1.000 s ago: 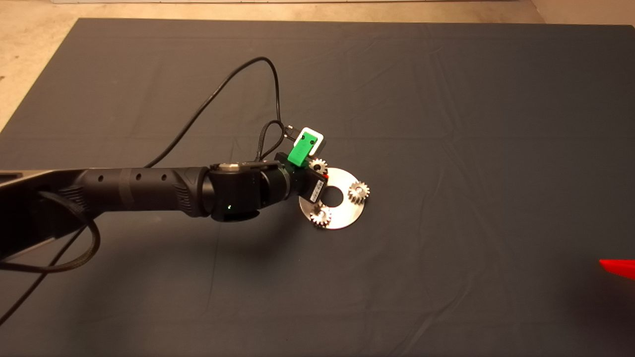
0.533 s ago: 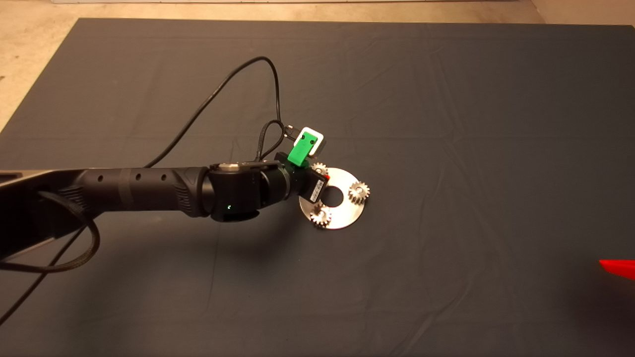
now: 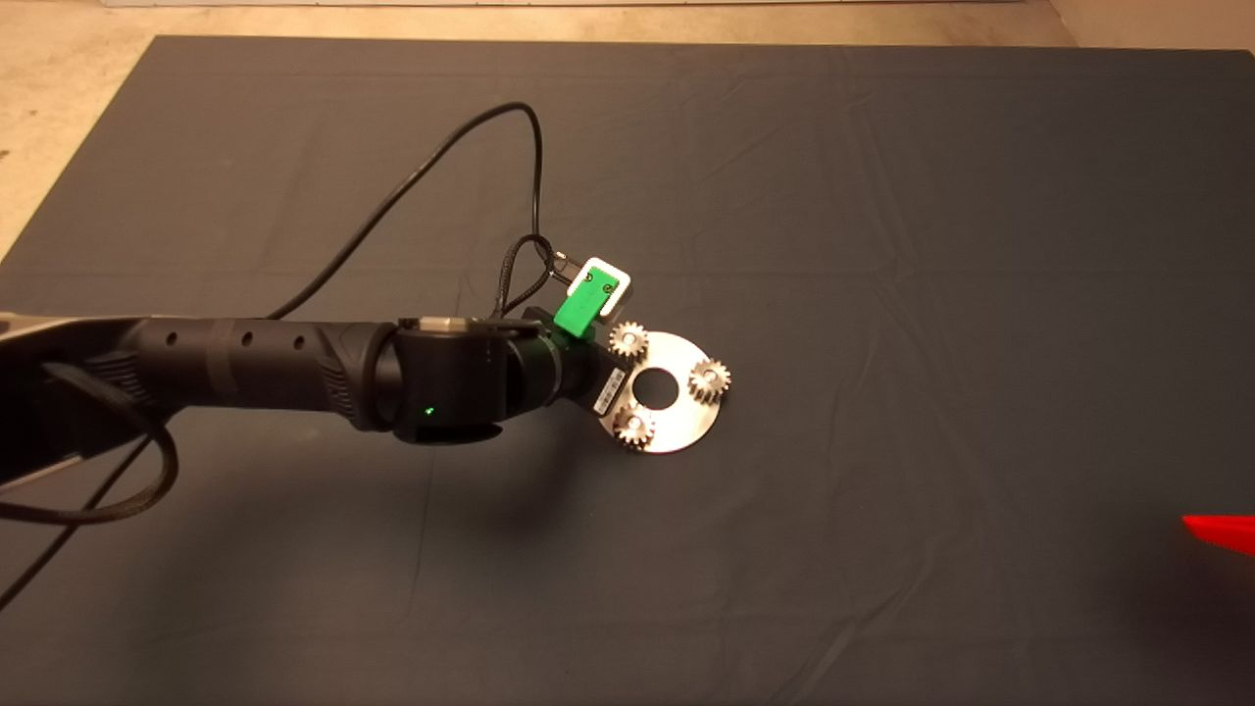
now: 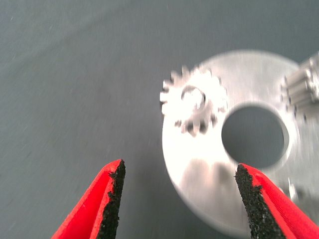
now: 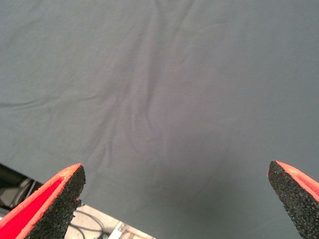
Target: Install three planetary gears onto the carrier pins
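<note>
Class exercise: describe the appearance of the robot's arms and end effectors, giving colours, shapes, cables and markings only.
The left arm is a black ribbed tube with small holes, a green light, a white label and looping black cables. Its left end effector has a green block and two red tapered fingers with rough black pads. The right end effector has matching fingers.

Wrinkled dark mat (image 3: pixel 882 196) over the table, pale beige floor (image 3: pixel 59 118) beyond its far left edge.
</note>
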Action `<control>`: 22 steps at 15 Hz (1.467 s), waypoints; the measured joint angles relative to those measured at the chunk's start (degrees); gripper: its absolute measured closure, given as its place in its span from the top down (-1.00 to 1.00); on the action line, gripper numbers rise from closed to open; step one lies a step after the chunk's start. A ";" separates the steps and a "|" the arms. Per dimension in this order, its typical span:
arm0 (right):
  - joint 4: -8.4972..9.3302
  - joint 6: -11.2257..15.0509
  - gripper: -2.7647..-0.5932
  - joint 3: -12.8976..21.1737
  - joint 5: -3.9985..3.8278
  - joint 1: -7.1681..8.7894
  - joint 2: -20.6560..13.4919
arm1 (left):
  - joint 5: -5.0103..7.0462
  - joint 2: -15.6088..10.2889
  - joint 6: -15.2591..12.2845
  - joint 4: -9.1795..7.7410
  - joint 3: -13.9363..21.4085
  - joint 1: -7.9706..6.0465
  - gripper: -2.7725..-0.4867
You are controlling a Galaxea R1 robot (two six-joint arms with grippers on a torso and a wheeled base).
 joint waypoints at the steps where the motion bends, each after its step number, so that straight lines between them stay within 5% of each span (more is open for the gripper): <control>1: 0.41 0.00 0.97 0.00 -0.22 0.00 0.65 | 1.73 -0.24 0.46 -2.01 1.07 -0.94 -0.04; 3: 1.35 0.00 0.97 -0.05 -1.28 0.00 2.27 | 3.94 -1.87 1.33 -4.41 4.45 -2.40 -0.01; 4: 1.67 0.00 0.97 -0.05 -2.48 0.00 2.75 | 5.21 -2.84 1.46 -6.41 5.46 -3.12 -0.01; 7: 5.34 0.02 0.97 -0.05 -8.37 -0.01 5.73 | 10.66 -6.31 2.59 -13.03 6.10 -5.41 0.12; 8: 7.61 0.02 0.97 -0.05 -9.60 -0.01 6.60 | 11.61 -7.96 3.15 -14.70 6.88 -5.66 0.13; 10: 12.50 0.11 0.97 -0.05 -9.97 -0.18 7.68 | 12.55 -12.74 3.26 -17.47 10.15 -5.65 0.13; 11: 14.05 0.53 0.97 -0.02 -9.44 -0.69 8.04 | 12.66 -15.55 2.82 -18.20 11.87 -5.65 0.13; 13: 15.73 2.64 0.97 0.01 -5.49 -2.00 9.29 | 13.27 -20.14 1.32 -19.85 14.75 -5.65 0.20; 14: 15.82 4.08 0.97 0.01 -3.40 -2.58 11.04 | 13.34 -21.01 1.16 -21.59 16.05 -5.65 0.23; 15: 15.83 5.55 0.97 0.01 -2.11 -3.28 13.58 | 13.18 -21.03 0.97 -23.21 16.97 -5.65 0.24; 19: 14.85 12.05 0.97 -0.16 1.25 -9.42 32.10 | 12.90 -22.91 0.32 -27.80 19.14 -5.79 0.24; 20: 13.24 14.71 0.97 -0.27 1.96 -11.46 36.28 | 12.97 -23.90 0.11 -29.19 19.34 -5.76 0.24; 22: 7.71 20.23 0.97 -0.68 2.06 -15.48 44.52 | 13.15 -25.58 -0.35 -31.34 19.75 -5.79 0.24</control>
